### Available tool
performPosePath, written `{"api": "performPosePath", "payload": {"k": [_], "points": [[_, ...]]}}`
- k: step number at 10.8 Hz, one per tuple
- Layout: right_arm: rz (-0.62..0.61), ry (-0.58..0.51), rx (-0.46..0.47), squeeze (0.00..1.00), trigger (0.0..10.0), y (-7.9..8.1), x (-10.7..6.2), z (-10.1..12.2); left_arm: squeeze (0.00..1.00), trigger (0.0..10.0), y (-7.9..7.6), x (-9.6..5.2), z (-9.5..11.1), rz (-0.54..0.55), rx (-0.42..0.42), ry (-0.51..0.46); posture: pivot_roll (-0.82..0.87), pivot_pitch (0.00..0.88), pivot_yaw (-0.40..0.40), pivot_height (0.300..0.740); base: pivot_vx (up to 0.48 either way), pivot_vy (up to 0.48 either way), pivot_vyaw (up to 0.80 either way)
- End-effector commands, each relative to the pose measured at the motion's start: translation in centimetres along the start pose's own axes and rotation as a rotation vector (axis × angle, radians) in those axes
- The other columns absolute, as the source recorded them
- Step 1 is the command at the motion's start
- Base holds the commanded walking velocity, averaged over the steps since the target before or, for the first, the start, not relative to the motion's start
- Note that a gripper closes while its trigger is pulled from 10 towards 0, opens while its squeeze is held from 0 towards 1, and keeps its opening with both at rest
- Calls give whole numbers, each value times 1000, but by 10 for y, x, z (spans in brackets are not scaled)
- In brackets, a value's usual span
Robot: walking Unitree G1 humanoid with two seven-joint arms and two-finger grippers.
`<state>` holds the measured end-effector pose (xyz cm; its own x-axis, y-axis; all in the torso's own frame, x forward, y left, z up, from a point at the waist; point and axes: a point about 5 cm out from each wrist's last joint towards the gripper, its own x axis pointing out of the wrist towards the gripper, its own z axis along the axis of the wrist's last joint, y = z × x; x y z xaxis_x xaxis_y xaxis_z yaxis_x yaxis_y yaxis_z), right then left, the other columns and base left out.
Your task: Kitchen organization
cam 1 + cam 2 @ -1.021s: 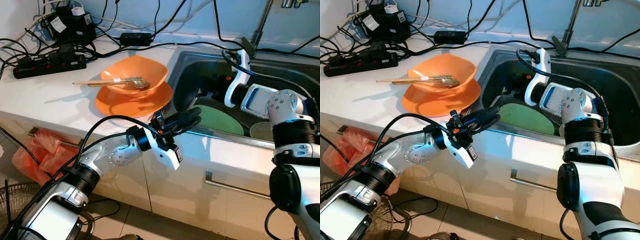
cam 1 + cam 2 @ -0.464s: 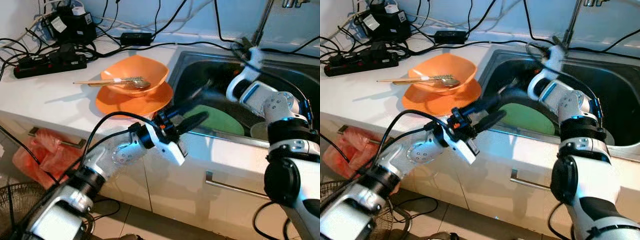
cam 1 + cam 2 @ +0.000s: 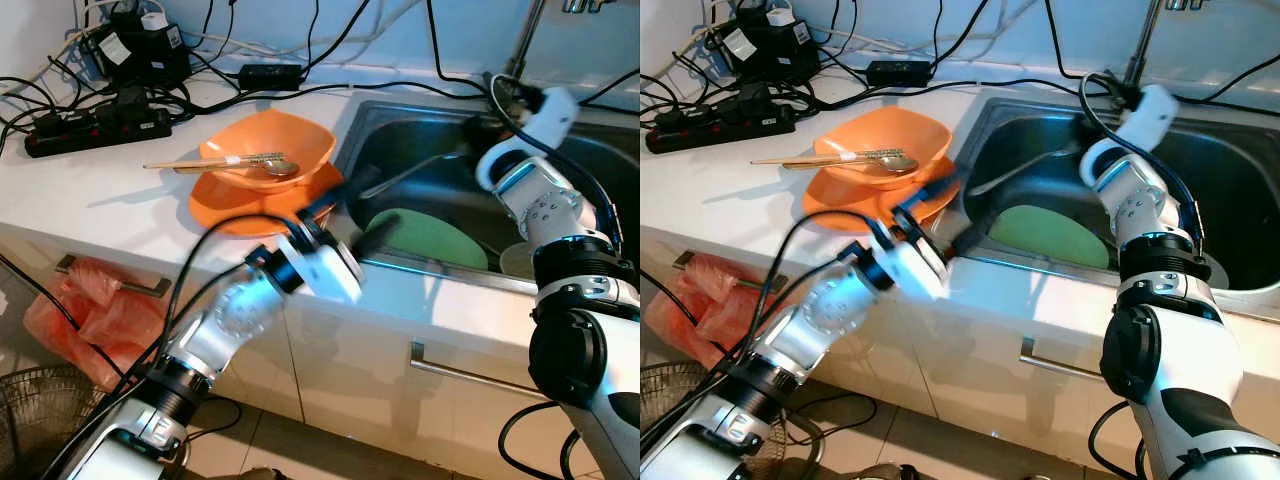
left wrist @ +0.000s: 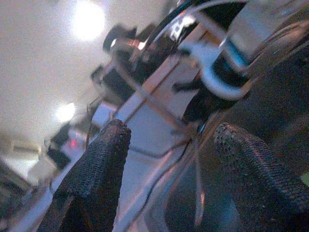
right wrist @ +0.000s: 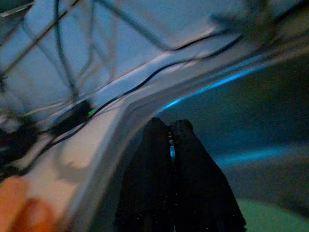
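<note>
An orange bowl [image 3: 268, 148] sits in an orange plate [image 3: 250, 205] on the white counter, left of the sink [image 3: 400, 125]. Chopsticks and a spoon [image 3: 240, 162] lie across the bowl. A green plate [image 3: 430, 238] lies on the sink floor, with a pale dish [image 3: 520, 262] beside it. My left gripper [image 3: 362, 212] hovers open and blurred over the sink's front left corner, next to the orange plate, holding nothing. Over the sink's left half, my right gripper [image 3: 980, 188] reaches from the faucet side, fingers [image 5: 170, 145] pressed together and shut on a thin metal utensil.
A power strip [image 3: 95, 130], adapters and tangled black cables crowd the counter's back left. The faucet [image 3: 525, 40] rises behind the sink. Below the counter are white cabinet fronts with a bar handle [image 3: 470, 375] and a red plastic bag [image 3: 70, 310].
My left gripper turned a little but barely moved from the sink corner. My right wrist lifted back toward the faucet, its fingers now stretching left above the sink.
</note>
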<state>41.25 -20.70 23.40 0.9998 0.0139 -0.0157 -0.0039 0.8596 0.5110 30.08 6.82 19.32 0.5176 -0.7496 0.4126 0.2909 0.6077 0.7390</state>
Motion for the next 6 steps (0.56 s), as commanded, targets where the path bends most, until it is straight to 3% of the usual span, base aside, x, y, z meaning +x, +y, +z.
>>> {"api": "performPosePath", "payload": {"k": [1,2,3,4,6], "points": [[-66,-55,-101,0,0,-6,-1,8,1000,10000,7,-5,-6,35,-48,61,65,86,69,740,0,0,0],[-145,-110,-258,0,0,-14,-3,10,1000,10000,16,-11,-15,91,-112,147,81,88,69,740,0,0,0],[-175,-132,-337,0,0,-17,-4,8,1000,10000,22,-13,-19,125,-164,194,88,89,73,740,0,0,0],[-190,-141,-362,0,0,-21,-6,3,1000,10000,30,-12,-21,168,-213,224,94,89,78,740,0,0,0],[-245,-133,-350,0,0,-30,-8,-12,1000,10000,41,-7,-18,183,-234,231,116,92,86,740,0,0,0]]}}
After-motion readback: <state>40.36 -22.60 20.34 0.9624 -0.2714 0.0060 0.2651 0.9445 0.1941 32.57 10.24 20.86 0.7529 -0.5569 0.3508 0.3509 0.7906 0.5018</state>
